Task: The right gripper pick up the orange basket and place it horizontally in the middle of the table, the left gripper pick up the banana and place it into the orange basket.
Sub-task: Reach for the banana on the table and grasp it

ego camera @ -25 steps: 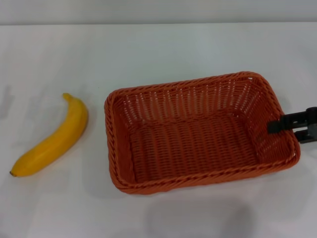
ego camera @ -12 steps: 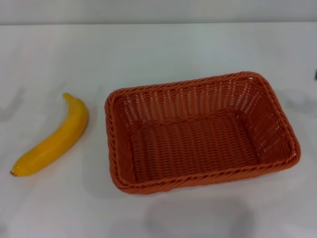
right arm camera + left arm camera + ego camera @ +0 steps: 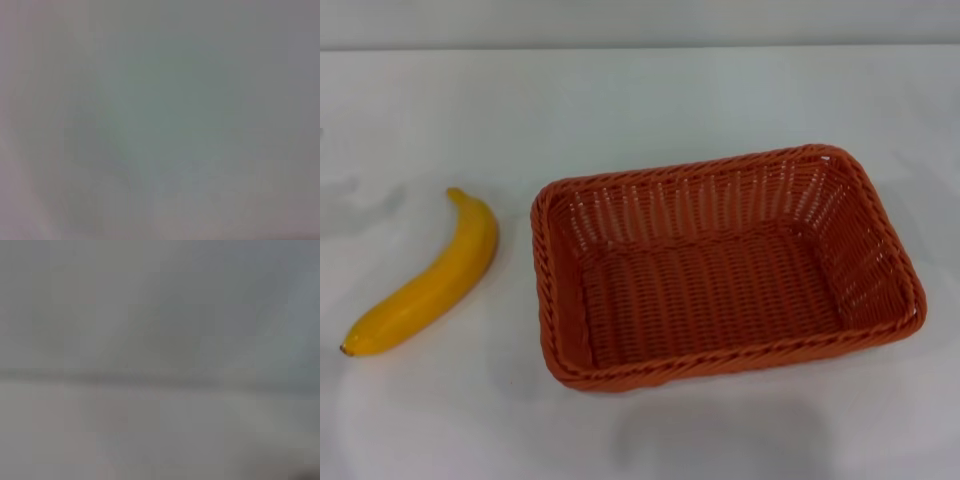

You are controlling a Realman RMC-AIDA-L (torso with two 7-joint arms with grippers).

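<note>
The orange basket [image 3: 720, 270] lies lengthwise across the middle of the white table [image 3: 640, 100], open side up and with nothing in it. The yellow banana [image 3: 425, 280] rests on the table to the basket's left, a short gap apart, its dark tip toward the near left. Neither gripper shows in the head view. Both wrist views show only a plain grey surface, with no fingers and none of the task's objects.
A grey wall runs along the table's far edge. Bare white tabletop surrounds the basket and the banana on all sides.
The right gripper, which stood at the basket's right rim one second ago, has drawn off to the right and out of view. Basket and banana have not moved.
</note>
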